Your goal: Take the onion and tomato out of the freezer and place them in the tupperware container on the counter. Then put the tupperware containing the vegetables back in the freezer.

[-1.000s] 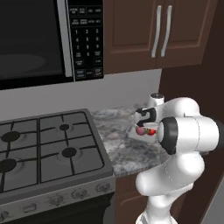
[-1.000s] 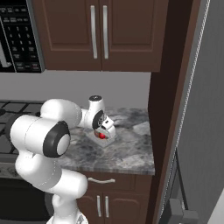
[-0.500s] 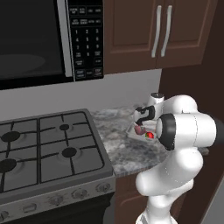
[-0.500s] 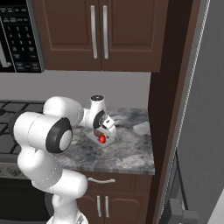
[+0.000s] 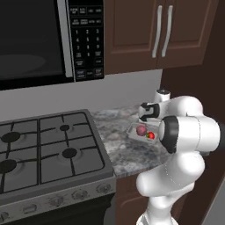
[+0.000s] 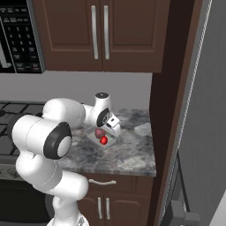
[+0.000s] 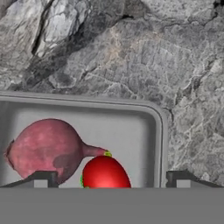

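Observation:
The tupperware container point(image 5: 133, 131) point(image 6: 90, 134) point(image 7: 160, 131) sits on the marbled counter point(image 5: 116, 147) point(image 6: 128, 152) point(image 7: 131, 52). Inside it lie the dull purple-red onion point(image 5: 141, 130) point(image 6: 99, 133) point(image 7: 43, 151) and the bright red tomato point(image 5: 150, 135) point(image 6: 103, 141) point(image 7: 105, 173), side by side and touching. My gripper point(image 7: 111, 179) hovers just above them, open; its fingertips point(image 7: 41, 179) stand wide apart on either side of the tomato without touching it. The freezer point(image 6: 207, 132) is the pale grey surface at the far right.
A black gas stove point(image 5: 44, 145) lies left of the counter, with a microwave point(image 5: 44, 39) above it. Dark brown wall cabinets point(image 5: 162, 30) point(image 6: 99, 31) hang over the counter. A tall brown panel point(image 6: 170, 110) separates the counter from the freezer.
The fingers have opened and let go of the tomato, which has dropped slightly into the container beside the onion. The arm has lifted the gripper slightly.

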### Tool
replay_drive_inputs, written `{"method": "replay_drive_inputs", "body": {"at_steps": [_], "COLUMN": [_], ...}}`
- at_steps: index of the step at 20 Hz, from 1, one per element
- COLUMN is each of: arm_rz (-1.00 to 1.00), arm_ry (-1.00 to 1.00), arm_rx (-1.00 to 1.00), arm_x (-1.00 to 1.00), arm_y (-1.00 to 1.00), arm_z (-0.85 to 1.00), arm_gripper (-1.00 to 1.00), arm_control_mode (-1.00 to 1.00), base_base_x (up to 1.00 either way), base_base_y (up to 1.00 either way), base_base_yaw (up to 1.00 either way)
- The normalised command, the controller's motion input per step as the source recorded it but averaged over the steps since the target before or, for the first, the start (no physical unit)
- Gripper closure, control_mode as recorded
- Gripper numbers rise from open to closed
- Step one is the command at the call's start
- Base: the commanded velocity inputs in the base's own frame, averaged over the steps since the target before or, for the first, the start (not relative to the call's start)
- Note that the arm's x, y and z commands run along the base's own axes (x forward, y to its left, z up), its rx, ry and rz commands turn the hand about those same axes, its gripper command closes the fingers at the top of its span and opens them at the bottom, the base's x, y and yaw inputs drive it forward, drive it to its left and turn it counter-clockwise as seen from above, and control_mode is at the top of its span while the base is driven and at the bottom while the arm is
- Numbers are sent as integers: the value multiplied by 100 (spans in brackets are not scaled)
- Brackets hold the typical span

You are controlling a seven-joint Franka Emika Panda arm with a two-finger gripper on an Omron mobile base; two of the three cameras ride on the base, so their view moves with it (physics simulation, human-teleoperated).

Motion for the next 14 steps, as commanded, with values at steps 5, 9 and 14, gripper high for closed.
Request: {"method": "replay_drive_inputs", "body": {"at_steps": [5,9,14], "arm_rz": [0,0,0], "arm_ry": [0,0,0], "arm_rx": [0,0,0], "arm_x": [0,0,0], "arm_y": [-28,-14,-13], "arm_z": [-2,-19,-24], "arm_gripper": [-100,-100,-100], "arm_control_mode": [-100,-100,-100], "base_base_x": [0,0,0], "base_base_y": [0,0,0], "base_base_yaw": [0,0,0]}}
